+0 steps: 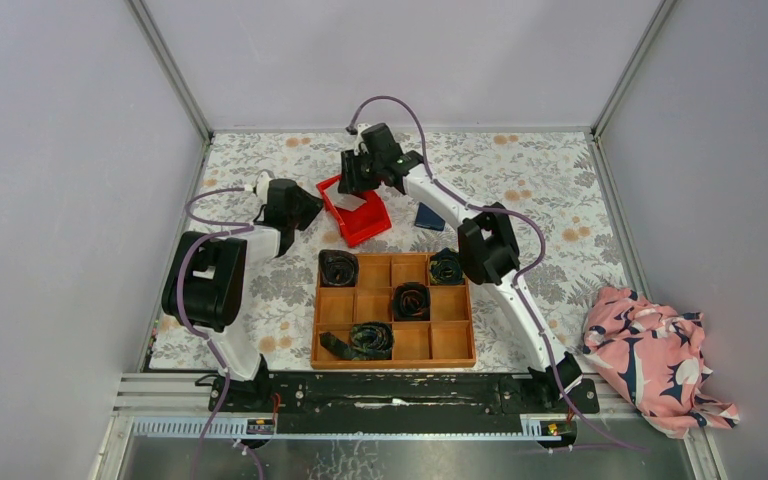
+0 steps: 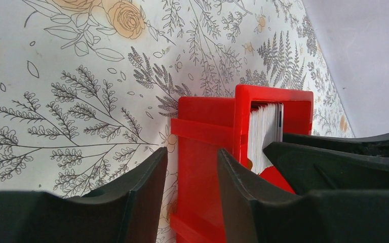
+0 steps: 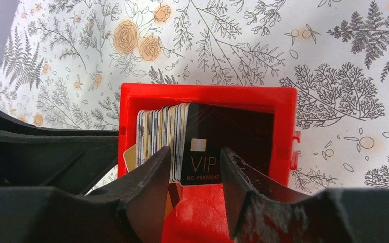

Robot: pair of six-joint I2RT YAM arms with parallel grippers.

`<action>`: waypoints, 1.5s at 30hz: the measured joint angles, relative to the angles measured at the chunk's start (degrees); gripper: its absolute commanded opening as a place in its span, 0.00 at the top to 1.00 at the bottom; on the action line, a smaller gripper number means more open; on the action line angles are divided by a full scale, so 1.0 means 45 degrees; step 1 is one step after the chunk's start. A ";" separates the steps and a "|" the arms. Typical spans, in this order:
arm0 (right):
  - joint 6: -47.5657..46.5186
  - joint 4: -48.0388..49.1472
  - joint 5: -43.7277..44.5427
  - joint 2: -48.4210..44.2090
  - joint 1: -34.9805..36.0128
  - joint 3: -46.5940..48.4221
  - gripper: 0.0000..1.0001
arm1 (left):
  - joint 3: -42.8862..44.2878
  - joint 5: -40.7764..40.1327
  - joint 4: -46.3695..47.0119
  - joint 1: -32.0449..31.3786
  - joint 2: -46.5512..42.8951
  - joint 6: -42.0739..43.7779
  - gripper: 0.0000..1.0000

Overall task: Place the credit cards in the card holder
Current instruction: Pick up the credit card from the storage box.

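At 12 o'clock from the wooden tray (image 1: pixel 450 340): red bin (image 1: pixel 370 228) on the floral table (image 1: pixel 540 180).
Credit cards (image 3: pixel 157 131): stacked on edge inside the bin, with a black VIP card (image 3: pixel 200 157) at the front of the stack.
Card holder (image 1: pixel 428 217): flat on the table at 3 o'clock of the bin, apart from it.
Right gripper (image 3: pixel 195 152): over the bin, fingers narrow, flanking the VIP card; whether it grips cannot be told.
Left gripper (image 2: pixel 191 152): narrow, astride the bin's wall; contact unclear.

My left arm (image 1: pixel 210 280) and right arm (image 1: pixel 522 305) are white links joined by chunky black housings, a lilac cable (image 1: pixel 392 98) looping along each. Left pincer (image 2: pixel 192 154) and right pincer (image 3: pixel 195 152) have matte black wedge fingers, the right's scuffed.
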 measured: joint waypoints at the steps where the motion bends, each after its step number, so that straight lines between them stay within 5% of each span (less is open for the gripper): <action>1: 0.0112 0.0015 -0.0131 0.0010 -0.0044 0.0000 0.57 | 0.0010 0.0005 0.0000 0.0000 0.0000 0.0000 0.53; 45: 0.0403 0.0777 -0.0457 -0.0855 -0.0170 -0.0981 0.81 | 0.0019 0.0121 -0.0053 -0.0049 0.0015 0.0209 0.53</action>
